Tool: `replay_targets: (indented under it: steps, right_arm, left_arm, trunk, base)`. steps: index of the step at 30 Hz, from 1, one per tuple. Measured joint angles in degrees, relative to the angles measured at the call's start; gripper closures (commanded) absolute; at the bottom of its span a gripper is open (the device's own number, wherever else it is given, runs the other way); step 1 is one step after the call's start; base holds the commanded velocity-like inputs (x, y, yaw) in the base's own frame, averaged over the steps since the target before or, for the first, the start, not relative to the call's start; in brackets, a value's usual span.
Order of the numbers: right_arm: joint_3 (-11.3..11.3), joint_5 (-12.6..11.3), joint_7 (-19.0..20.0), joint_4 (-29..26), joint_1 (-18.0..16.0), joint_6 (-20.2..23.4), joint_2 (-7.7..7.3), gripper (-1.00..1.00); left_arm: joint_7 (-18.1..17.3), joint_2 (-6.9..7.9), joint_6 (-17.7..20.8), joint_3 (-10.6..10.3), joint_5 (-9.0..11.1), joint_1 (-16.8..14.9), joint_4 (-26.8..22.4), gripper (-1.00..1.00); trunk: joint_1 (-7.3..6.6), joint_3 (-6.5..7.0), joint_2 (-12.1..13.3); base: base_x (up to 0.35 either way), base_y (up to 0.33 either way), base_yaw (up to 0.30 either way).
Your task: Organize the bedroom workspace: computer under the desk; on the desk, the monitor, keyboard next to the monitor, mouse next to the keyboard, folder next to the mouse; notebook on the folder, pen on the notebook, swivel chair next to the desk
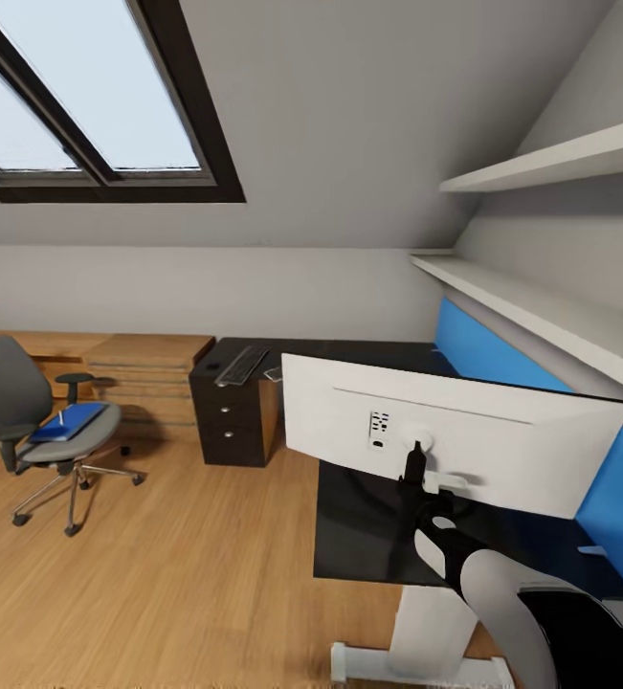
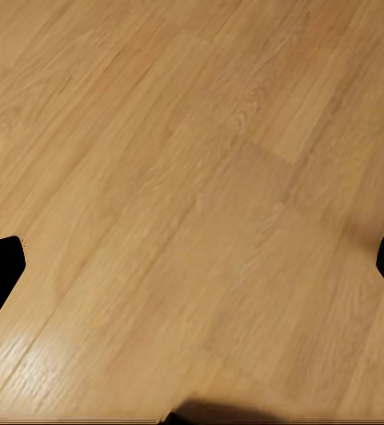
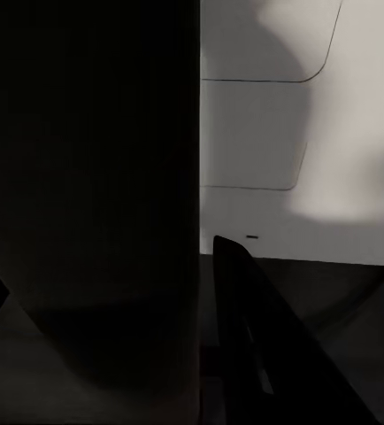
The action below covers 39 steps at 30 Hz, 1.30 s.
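My right tool [image 1: 416, 478] is closed on the black stand arm behind the monitor [image 1: 502, 440]; in the right wrist view the stand arm fills the gap between the fingers [image 3: 245, 345], white back panel just beyond. Left tool [image 2: 192, 266] is spread wide and empty, over the wood floor [image 2: 192, 133]. Step in hand: getting the monitor settled on the counter [image 1: 349, 517]. It sits over the counter's near wing, white back towards me, slightly tilted; I can't tell if the base is fully down. Next I'd say: seat it, release, check it stays upright. Keyboard [image 1: 241, 365] lies on the counter's far end, well left of the monitor. Folder [image 1: 67, 421] is on the swivel chair [image 1: 24, 411], well left of the counter.
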Motion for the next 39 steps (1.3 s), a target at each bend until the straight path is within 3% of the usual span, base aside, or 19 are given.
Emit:
replay_targets:
  steps: [14, 32, 33, 39]
  right_arm:
    - [0.1, -0.2, 0.0, 0.1, 0.0, -0.1, -0.01, 1.0]
    - [-0.3, 0.3, -0.1, 0.0, 0.0, 0.0, -0.05, 1.0]
    - [-0.1, 0.2, -0.1, 0.1, 0.0, 0.0, -0.04, -1.0]
    - [0.5, 0.3, 0.0, 0.1, 0.0, -0.1, -0.08, -1.0]
  left_arm:
    - [0.2, 0.01, 0.0, 0.1, 0.1, 0.0, 0.0, -1.0]
    - [0.3, -0.07, -0.1, 0.1, 0.1, 0.0, 0.0, -1.0]
    - [0.3, -0.07, -0.1, 0.1, 0.1, 0.0, 0.0, -1.0]
    - [0.3, -0.08, 0.0, 0.1, 0.1, 0.0, 0.0, -1.0]
  trunk:
    - [-0.01, 0.0, 0.0]
    - [-0.03, 0.01, 0.0]
    - [-0.03, 0.01, 0.0]
    - [-0.03, 0.01, 0.0]
  base:
    - [-0.255, 0.207, 0.0]
    - [0.065, 0.121, 0.0]
    - [0.0, 0.0, 0.0]
    - [0.0, 0.0, 0.0]
